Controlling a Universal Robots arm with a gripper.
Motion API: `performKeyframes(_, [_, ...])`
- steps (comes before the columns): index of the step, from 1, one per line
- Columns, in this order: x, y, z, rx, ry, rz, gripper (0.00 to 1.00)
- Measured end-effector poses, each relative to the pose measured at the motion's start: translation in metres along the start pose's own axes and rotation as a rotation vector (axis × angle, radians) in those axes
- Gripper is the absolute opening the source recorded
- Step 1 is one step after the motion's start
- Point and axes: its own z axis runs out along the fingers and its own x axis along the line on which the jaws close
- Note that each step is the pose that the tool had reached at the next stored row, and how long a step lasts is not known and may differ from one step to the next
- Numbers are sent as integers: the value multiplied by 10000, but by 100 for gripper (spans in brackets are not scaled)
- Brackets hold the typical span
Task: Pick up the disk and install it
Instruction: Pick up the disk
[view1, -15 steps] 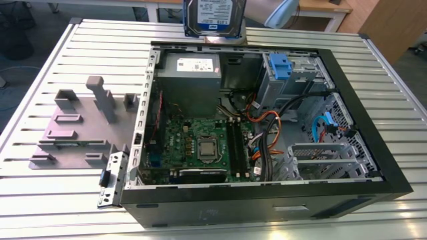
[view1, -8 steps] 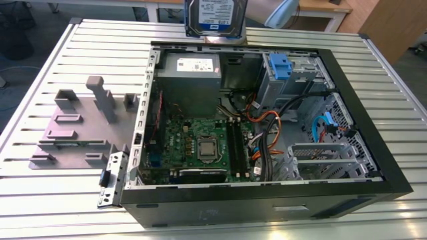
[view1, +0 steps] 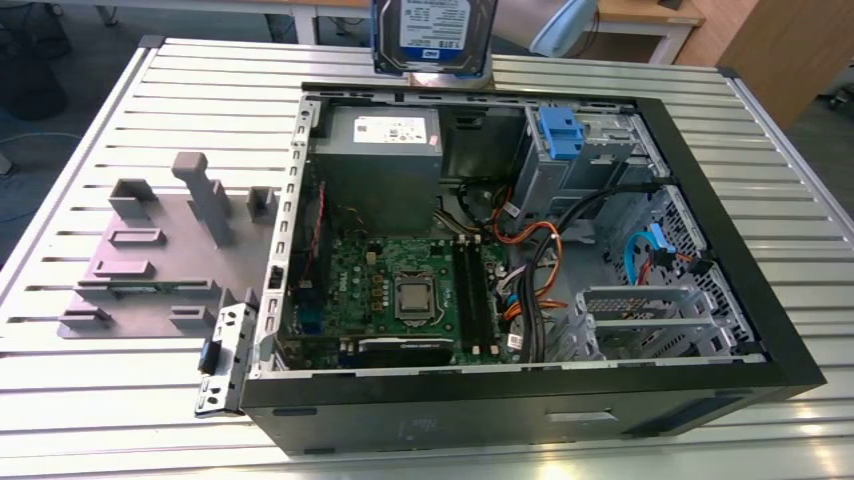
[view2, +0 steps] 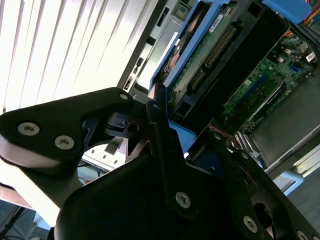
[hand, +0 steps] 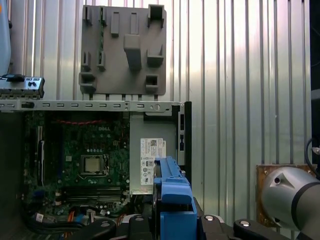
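Note:
The disk (view1: 434, 35), a silver drive with a white-and-blue label, hangs upright in the air above the far edge of the open computer case (view1: 534, 405) in the exterior view. In the second wrist view its green circuit side and blue side bracket (view2: 200, 50) sit between the black fingers (view2: 161, 131) of my gripper (view2: 172, 127), which is shut on it. The first wrist view shows the blue bracket (hand: 172, 197) standing up from the gripper's body, above the power-supply box (hand: 150, 160).
Inside the case are a grey power-supply box (view1: 380, 150), the green motherboard (view1: 400, 285), cables, and a metal drive cage with a blue latch (view1: 561, 135) at the far right. A grey fixture plate (view1: 147, 260) lies on the slatted table (view1: 120, 400) at the exterior view's left.

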Motion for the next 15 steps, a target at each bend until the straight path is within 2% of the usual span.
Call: performKeyframes(15, [0,-46,-1,0,0,0,37])
